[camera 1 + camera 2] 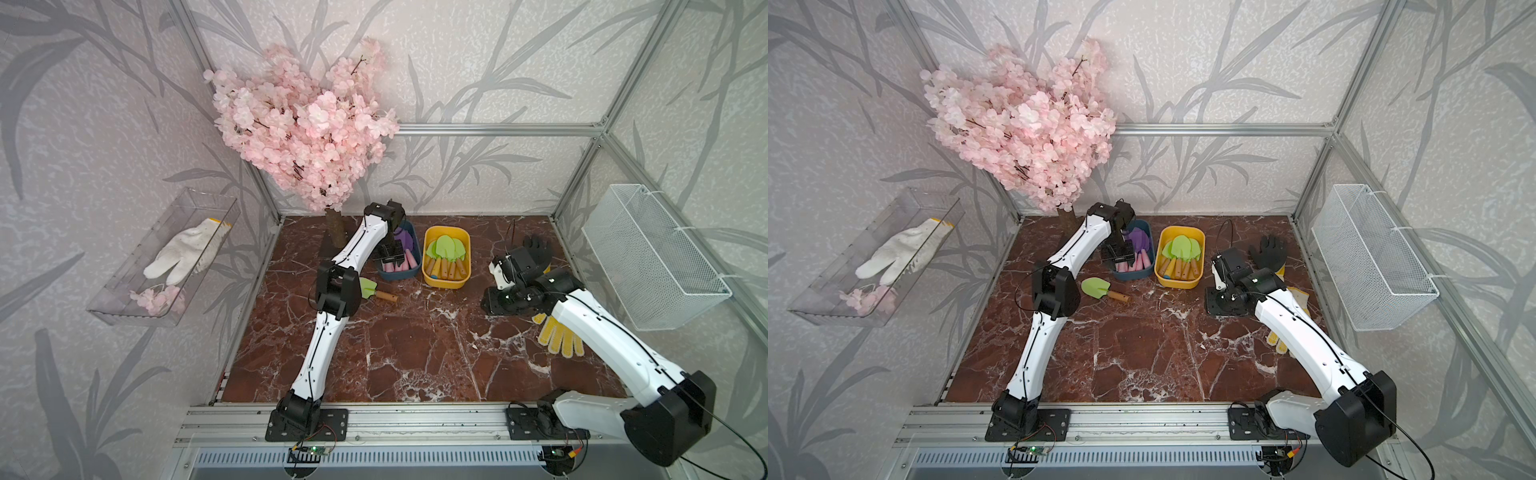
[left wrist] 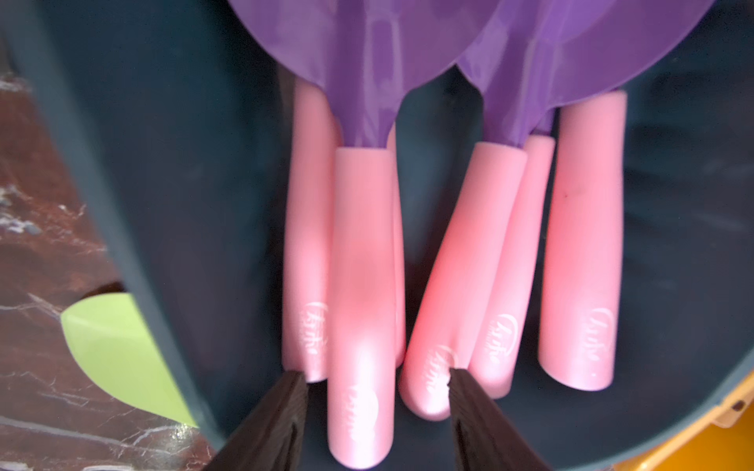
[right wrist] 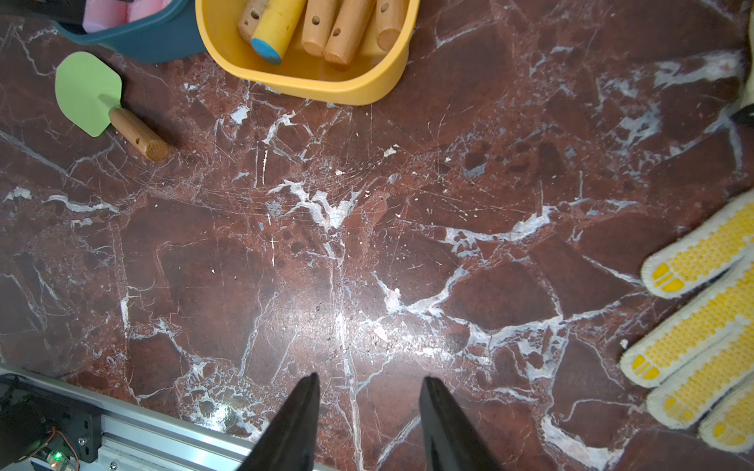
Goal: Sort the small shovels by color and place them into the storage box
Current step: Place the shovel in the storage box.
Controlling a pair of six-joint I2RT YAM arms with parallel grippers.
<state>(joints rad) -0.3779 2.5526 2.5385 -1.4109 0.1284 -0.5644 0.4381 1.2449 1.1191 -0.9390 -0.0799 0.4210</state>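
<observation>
The left gripper [image 2: 373,377] is down inside the blue box [image 2: 163,204]. Its fingers stand apart on either side of one pink handle [image 2: 361,265] without pressing on it, so nothing is clamped. Around it lie the purple shovels [image 2: 367,53], handles side by side and blades toward the far edge of the table [image 1: 415,353]. The blue box sits near that far edge, left of the middle. The yellow box [image 1: 444,283] stands just beside it on the right and holds the green shovels [image 1: 446,249]. Their handles are wooden, apart from one yellow handle [image 3: 277,24]. A loose green shovel [image 1: 370,288] lies flat on the table just in front of the blue box, beside the left arm's elbow. The right gripper [image 3: 369,381] hangs over bare table toward the right edge, fingers apart and empty. A dotted glove [image 3: 693,326] lies near it by the right edge, and a black glove [image 1: 538,247] lies toward the far right corner.
</observation>
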